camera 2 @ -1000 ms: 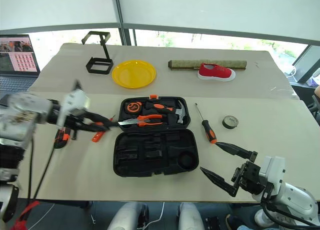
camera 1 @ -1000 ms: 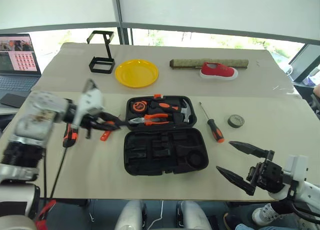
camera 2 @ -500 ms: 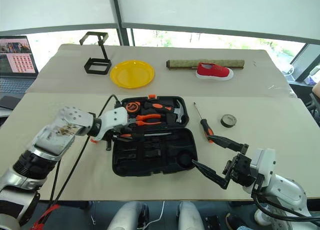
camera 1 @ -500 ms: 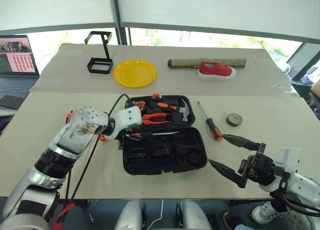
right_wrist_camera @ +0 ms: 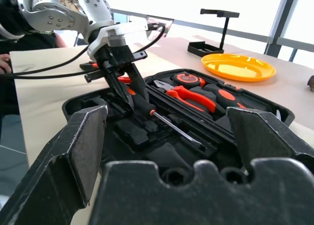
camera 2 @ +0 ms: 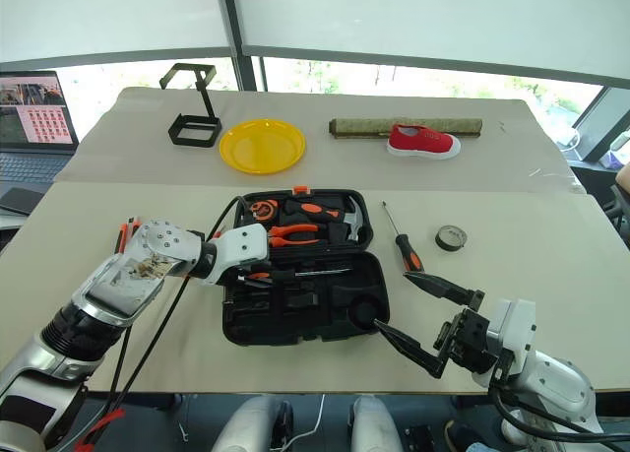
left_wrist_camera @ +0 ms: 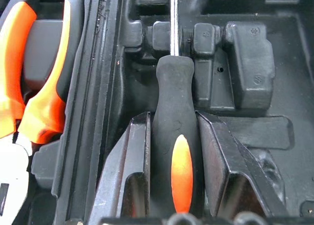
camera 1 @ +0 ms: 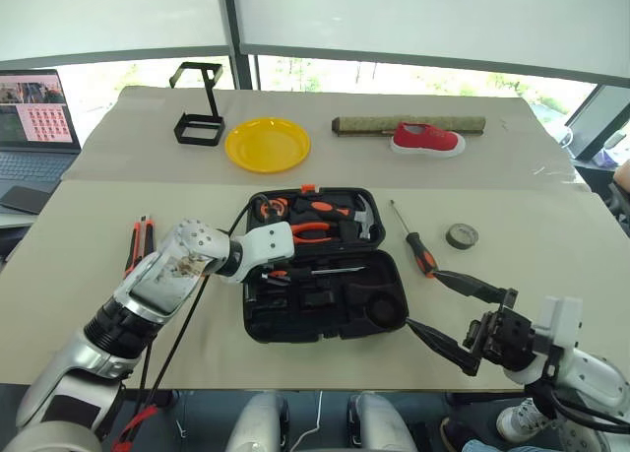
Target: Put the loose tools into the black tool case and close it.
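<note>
The left gripper (left_wrist_camera: 171, 151) has carried a screwdriver (left_wrist_camera: 174, 112) from the table's left into the black tool case (camera 1: 325, 309). Its jaws grip the handle; the shaft points right along the slot. The right gripper (camera 1: 463, 314) hangs wide open.

Black tool case (camera 1: 325, 304) open flat; one screwdriver (left_wrist_camera: 174, 132) inside, another (camera 1: 418, 245) beside tape roll (camera 1: 464, 237)

Screwdriver (right_wrist_camera: 169, 127) over open tool case (right_wrist_camera: 245, 112)
</note>
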`<state>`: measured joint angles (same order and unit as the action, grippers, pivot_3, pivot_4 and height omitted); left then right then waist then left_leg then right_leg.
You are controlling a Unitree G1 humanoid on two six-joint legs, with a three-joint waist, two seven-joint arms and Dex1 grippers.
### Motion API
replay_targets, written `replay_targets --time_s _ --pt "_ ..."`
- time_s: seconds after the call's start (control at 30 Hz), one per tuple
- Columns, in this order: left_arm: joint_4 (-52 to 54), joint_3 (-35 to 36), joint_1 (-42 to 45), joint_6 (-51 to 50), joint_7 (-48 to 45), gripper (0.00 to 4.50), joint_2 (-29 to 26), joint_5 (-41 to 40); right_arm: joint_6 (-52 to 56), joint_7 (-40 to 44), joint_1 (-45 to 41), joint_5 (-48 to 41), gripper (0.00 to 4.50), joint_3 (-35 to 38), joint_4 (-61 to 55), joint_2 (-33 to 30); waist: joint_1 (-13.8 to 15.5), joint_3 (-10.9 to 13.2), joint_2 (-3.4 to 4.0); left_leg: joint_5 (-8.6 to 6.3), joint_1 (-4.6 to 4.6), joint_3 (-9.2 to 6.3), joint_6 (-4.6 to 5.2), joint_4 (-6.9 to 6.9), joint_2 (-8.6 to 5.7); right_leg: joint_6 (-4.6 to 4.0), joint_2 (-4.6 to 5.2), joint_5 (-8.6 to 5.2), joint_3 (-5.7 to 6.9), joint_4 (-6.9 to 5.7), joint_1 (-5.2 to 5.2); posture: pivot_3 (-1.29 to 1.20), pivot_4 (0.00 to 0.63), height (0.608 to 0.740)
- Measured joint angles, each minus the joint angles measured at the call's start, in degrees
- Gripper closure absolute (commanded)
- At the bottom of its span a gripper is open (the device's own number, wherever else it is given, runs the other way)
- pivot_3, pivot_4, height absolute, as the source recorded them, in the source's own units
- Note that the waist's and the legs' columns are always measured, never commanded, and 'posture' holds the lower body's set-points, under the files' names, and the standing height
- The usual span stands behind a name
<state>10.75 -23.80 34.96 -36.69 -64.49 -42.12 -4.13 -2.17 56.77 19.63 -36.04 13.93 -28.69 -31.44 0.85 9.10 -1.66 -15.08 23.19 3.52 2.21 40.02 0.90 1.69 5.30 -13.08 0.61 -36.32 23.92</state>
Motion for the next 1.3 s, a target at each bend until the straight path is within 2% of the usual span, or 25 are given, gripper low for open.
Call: replay_targets --time_s 0.5,0.77,0.83,0.9,1.07,1.27,1.3 --pt "-2.58 -0.35 1.41 6.01 -0.57 3.60 -2.45 2.84 -0.05 1.45 0.84 0.01 0.00 0.06 1.30 0.26 -0.12 0.00 0.01 0.00 0.00 0.01 0.00 -0.01 0.00 -0.01 -0.02 0.00 -0.02 -0.03 0.03 0.00 0.150 0.740" --pt "-2.84 -0.72 0.57 8.26 -0.13 3.60 -1.62 4.91 -0.05 1.71 0.60 1.01 0.00 -0.10 2.15 0.30 0.02 -0.08 0.11 0.00 -0.15 0.01 0.00 -0.01 -0.01 0.00 0.00 0.00 -0.01 0.00 -0.18 0.00 0.150 0.740" --pt "-3.91 -0.77 0.20 9.54 0.30 2.60 -0.99 5.58 -0.04 1.67 0.09 1.07 0.00 -0.41 2.18 0.38 0.16 -0.12 0.17 -0.01 -0.50 0.00 0.01 -0.05 0.00 0.02 0.00 -0.02 0.03 0.11 -0.58 0.00 0.150 0.740" --pt "-4.61 -0.99 -0.41 11.10 0.08 2.12 -0.59 5.77 -0.04 1.65 -0.36 1.09 0.00 -0.74 2.17 0.38 0.33 -0.12 0.18 -0.02 -0.79 0.00 0.02 -0.11 -0.01 0.05 0.01 -0.05 0.01 0.18 -0.87 0.00 0.150 0.740" --pt "-7.87 1.09 -1.88 16.40 0.09 0.50 1.74 3.89 -0.04 1.62 -0.30 1.11 0.00 -1.58 2.17 0.40 0.60 -0.12 0.19 0.06 -0.76 0.00 0.08 -0.10 0.02 0.05 0.02 -0.01 -0.05 0.15 -0.83 0.00 0.150 0.740" --pt "-9.43 8.57 -1.87 23.52 -1.41 0.50 3.44 -2.66 -0.01 1.52 -0.32 1.06 0.00 -1.70 2.15 0.40 0.43 -0.12 0.19 0.05 -0.56 0.01 0.11 -0.11 0.02 0.03 0.04 0.00 -0.04 0.19 -0.68 0.00 0.150 0.740" --pt "-9.41 9.37 -1.87 23.95 -1.97 0.77 3.49 -3.58 -0.01 1.53 -0.32 1.04 0.00 -1.71 2.13 0.40 0.37 -0.12 0.19 0.05 -0.56 0.01 0.12 -0.12 0.01 0.04 0.04 0.00 -0.04 0.19 -0.67 0.00 0.150 0.740"
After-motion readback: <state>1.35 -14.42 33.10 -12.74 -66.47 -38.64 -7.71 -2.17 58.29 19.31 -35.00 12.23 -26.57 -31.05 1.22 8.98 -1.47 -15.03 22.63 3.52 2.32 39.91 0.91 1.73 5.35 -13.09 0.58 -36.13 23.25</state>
